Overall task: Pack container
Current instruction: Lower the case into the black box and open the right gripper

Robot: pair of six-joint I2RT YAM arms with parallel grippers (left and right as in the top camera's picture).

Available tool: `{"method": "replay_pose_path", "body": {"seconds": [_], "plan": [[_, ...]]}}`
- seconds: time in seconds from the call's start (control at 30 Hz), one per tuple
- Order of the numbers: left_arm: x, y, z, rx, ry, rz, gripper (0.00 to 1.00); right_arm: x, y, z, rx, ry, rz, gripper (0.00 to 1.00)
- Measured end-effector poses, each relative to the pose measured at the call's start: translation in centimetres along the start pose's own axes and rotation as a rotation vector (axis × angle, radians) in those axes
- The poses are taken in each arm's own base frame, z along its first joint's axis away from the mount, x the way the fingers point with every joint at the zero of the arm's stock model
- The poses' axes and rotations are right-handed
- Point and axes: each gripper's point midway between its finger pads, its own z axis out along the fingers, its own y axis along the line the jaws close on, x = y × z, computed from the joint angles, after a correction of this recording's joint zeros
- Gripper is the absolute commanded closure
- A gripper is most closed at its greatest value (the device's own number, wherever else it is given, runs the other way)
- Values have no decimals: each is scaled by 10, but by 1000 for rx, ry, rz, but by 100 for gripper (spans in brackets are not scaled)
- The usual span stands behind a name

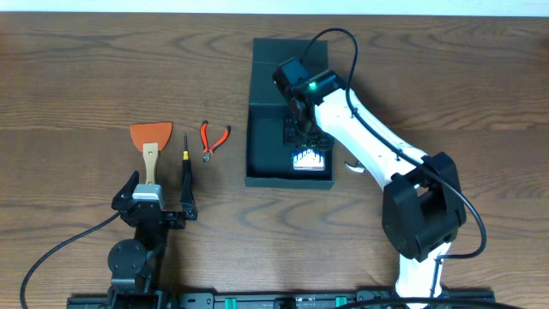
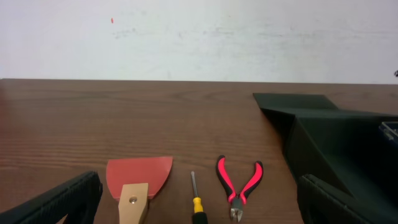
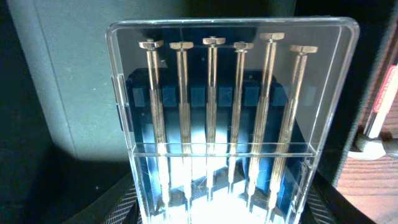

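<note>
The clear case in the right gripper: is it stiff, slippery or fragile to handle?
The case looks like hard clear plastic, so probably stiff, but its glossy walls may slip in the grip. A hard squeeze might crack it. It seems light: only six slim drivers inside.

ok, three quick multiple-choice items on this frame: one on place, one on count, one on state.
1. Where is the clear case?
A. within the container
B. outside it, on its left
C. outside it, on its right

2. How many small drivers does the case hold?
A. four
B. six
C. eight

3. The left claw is:
A. shut on the case
B. shut, empty
C. open, empty

Answers:
1 A: the overhead view shows the case inside the box walls.
2 B: six shafts stand side by side in the right wrist view.
3 C: its fingers stand wide apart at the edges of the left wrist view, gripping nothing.
</note>
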Motion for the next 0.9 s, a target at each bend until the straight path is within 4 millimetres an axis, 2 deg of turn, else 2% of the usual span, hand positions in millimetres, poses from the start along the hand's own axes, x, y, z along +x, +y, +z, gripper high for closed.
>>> {"method": "replay_pose_path", "body": {"seconds": [0.4,0.57,0.9], "plan": [[0,0,0,0,0,0,2,3,-1,11,-1,4,2,73],[0,0,0,0,0,0,2,3,0,15,-8,-2,2,67],[0,0,0,0,0,0,2,10,-3,24,-3,20,2,68]]}}
